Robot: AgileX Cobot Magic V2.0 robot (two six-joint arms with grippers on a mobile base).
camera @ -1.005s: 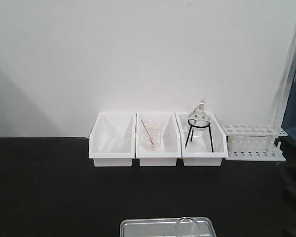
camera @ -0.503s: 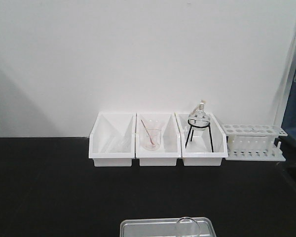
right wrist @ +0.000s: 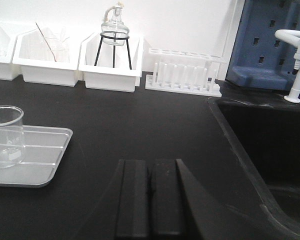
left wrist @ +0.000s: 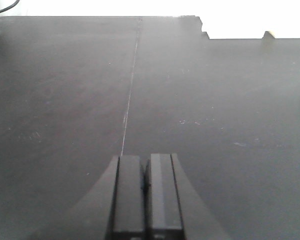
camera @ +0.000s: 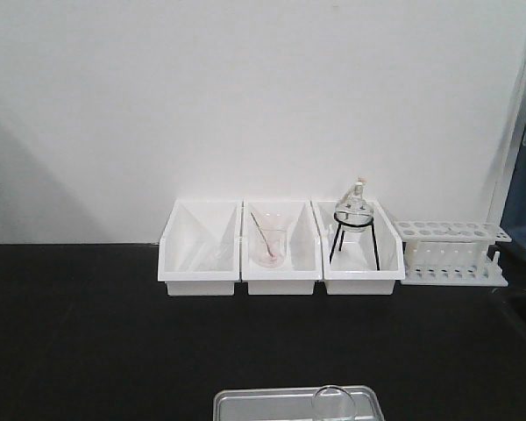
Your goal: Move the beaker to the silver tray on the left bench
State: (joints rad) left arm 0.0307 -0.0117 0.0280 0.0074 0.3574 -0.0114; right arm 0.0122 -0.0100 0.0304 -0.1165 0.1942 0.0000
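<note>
The small clear beaker stands upright inside the silver tray on the black bench. In the front view only the beaker's rim and the tray's far edge show at the bottom. My right gripper is shut and empty, low over the bench to the right of the tray and apart from it. My left gripper is shut with nothing in it, over bare black worktop; neither beaker nor tray appears in that view.
Three white bins line the back wall. One holds a beaker with a rod, another a round flask on a black stand. A white tube rack stands to their right. A black sink and blue pegboard lie at right.
A dark shape, seemingly the right arm, at the right edge of the front view a second ago has drawn out of sight. Beaker and tray have not moved.
</note>
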